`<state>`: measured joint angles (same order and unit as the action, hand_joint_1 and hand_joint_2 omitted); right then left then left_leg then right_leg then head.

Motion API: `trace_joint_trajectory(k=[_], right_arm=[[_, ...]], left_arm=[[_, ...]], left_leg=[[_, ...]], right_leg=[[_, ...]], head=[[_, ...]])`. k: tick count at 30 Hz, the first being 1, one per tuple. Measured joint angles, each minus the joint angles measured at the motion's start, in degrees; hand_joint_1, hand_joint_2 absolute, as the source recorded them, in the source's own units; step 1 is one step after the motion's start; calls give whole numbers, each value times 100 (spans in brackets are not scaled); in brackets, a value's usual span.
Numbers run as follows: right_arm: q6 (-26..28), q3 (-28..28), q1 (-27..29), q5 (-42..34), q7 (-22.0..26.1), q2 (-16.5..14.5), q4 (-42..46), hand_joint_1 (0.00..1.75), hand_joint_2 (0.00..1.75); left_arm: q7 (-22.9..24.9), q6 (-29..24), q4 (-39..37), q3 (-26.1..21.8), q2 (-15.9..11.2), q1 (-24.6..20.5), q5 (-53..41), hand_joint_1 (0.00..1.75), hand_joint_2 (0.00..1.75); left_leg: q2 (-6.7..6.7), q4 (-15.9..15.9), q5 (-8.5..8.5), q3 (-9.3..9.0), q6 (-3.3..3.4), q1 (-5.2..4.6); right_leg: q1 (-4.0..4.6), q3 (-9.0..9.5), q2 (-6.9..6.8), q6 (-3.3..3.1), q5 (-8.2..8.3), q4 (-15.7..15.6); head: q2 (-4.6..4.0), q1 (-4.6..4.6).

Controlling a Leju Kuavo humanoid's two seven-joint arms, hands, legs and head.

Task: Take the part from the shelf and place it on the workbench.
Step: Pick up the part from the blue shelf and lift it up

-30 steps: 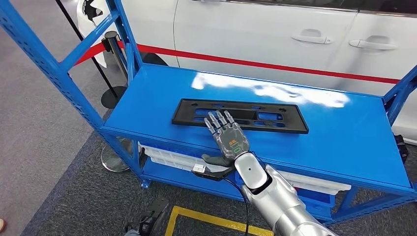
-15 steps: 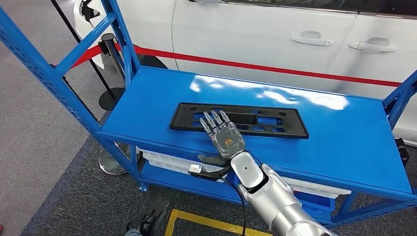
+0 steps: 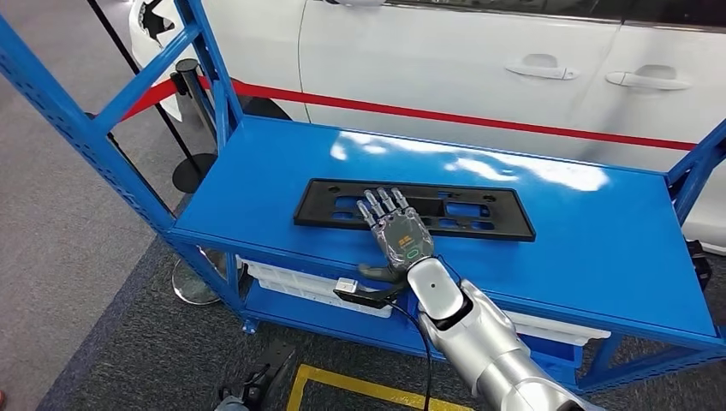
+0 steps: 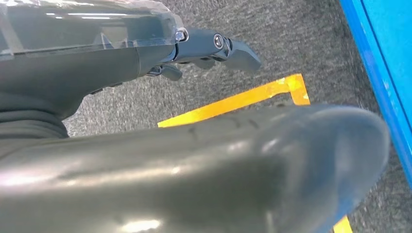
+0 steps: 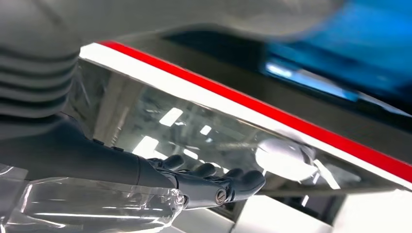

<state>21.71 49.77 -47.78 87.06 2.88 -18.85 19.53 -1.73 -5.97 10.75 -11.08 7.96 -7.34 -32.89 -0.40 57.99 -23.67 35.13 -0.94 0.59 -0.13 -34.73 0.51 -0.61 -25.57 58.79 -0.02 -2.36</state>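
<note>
A long black plastic frame part (image 3: 479, 224) with several cut-outs lies flat on the top of the blue shelf (image 3: 599, 248). My right hand (image 3: 396, 233) reaches over the shelf's front edge, palm down. Its straight fingers (image 3: 382, 203) lie over the part's near rail left of centre, and its thumb (image 3: 377, 272) sticks out sideways over the shelf's front edge. It holds nothing. In the right wrist view the same hand (image 5: 121, 179) has its fingers (image 5: 214, 187) stretched out. My left hand (image 4: 194, 174) hangs beside the shelf above the carpet, holding nothing.
A white car (image 3: 479, 60) with a red barrier belt in front of it stands close behind the shelf. Blue uprights (image 3: 77, 111) rise at the shelf's left, with a stanchion base (image 3: 199, 167) behind. A lower level holds a white tray (image 3: 300, 276). Yellow floor tape (image 3: 360, 383) marks the carpet.
My right hand has edged forward and a little right, its fingers now further over the part's near rail. The view has shifted slightly. The part has not moved.
</note>
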Motion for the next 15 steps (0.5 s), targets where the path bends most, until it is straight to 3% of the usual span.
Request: trace_joint_trajectory(k=[2,3,5,7,8,9,11,13,15], right_arm=[[-61,-25,-26,0,-80,2,-11,0,175],[-107,-41,-49,0,-138,2,-14,0,175],[-215,-80,-90,-1,-269,3,-36,0,175],[-295,-104,-100,-2,-372,7,-72,0,175],[-323,-121,-102,-2,-417,9,-91,0,175],[-346,-139,-106,-2,-456,11,-107,0,175],[-389,-185,-128,-2,-523,15,-130,0,175],[-444,-216,-150,5,-588,26,-150,0,175],[-514,-228,-160,46,-667,44,-172,0,175]], left_arm=[[0,-3,0,0,1,-2,-4,0,0],[0,-4,0,0,2,-4,-5,0,0],[0,-7,0,0,2,-1,-5,0,0],[0,-10,-1,0,2,11,-5,0,0],[0,-13,-2,0,2,15,-6,0,0],[-1,-16,-2,0,2,16,-7,0,0],[-4,-21,-2,-1,2,12,-8,0,0],[-14,-23,-2,-2,2,12,-12,0,0],[-24,-25,-3,-3,3,25,-21,0,0]], left_leg=[[7,140,-108,60,-63,17],[11,365,-249,155,-89,21],[13,1088,-619,469,-128,27],[13,1609,-770,704,-146,30],[14,1576,-688,688,-144,30],[14,1320,-514,566,-133,30],[16,529,-163,174,-89,18],[13,69,-62,-53,-31,-7],[5,4,-76,-68,32,-17]], right_leg=[[-15,7,-2,-70,28,-31],[-29,12,-8,-98,40,-45],[-25,11,-15,-124,40,-42],[-17,9,-17,-132,34,-32],[-16,10,-14,-132,30,-26],[-16,14,-9,-130,23,-20],[-5,25,1,-107,6,-11],[13,16,7,-63,0,-7],[19,9,5,-1,11,-22]], head=[[0,-2],[0,-4],[0,-7],[0,-7],[0,-7],[0,-7],[0,-7],[0,-7],[0,-7]])
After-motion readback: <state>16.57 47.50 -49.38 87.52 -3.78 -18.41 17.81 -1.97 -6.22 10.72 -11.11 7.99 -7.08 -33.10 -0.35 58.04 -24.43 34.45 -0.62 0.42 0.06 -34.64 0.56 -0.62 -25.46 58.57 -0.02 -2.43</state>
